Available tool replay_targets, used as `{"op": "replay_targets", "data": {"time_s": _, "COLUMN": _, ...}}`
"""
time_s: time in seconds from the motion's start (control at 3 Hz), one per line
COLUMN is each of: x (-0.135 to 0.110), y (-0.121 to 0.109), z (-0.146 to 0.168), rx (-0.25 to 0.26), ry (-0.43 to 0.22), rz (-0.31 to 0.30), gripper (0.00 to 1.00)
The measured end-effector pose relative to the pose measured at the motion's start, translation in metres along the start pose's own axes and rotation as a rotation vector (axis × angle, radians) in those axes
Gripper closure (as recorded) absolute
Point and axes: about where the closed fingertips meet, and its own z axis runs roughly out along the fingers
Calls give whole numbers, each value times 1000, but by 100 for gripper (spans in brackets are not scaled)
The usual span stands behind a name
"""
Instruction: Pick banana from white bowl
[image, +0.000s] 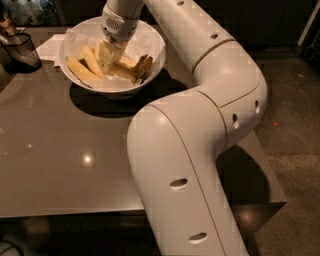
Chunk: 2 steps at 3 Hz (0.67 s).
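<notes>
The white bowl (118, 89) stands at the far left of the grey table (65, 145), lined with crumpled white paper. Several yellow bananas (80, 70) lie in it, and one on the right is brown-spotted (143, 67). My gripper (108, 56) reaches down at a slant into the middle of the bowl, in among the bananas and touching them. Its tips are hidden between the fruit.
A dark mesh basket (20, 51) stands at the table's far left edge, with white paper (50, 46) lying between it and the bowl. My large white arm (200, 125) crosses the right half of the view over the table's right edge. Dark floor (295, 125) lies to the right.
</notes>
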Motion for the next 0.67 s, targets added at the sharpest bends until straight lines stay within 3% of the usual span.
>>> {"op": "replay_targets", "data": {"time_s": 0.67, "x": -12, "y": 20, "z": -20, "rx": -8, "ry": -72, "rz": -129, "gripper": 100}}
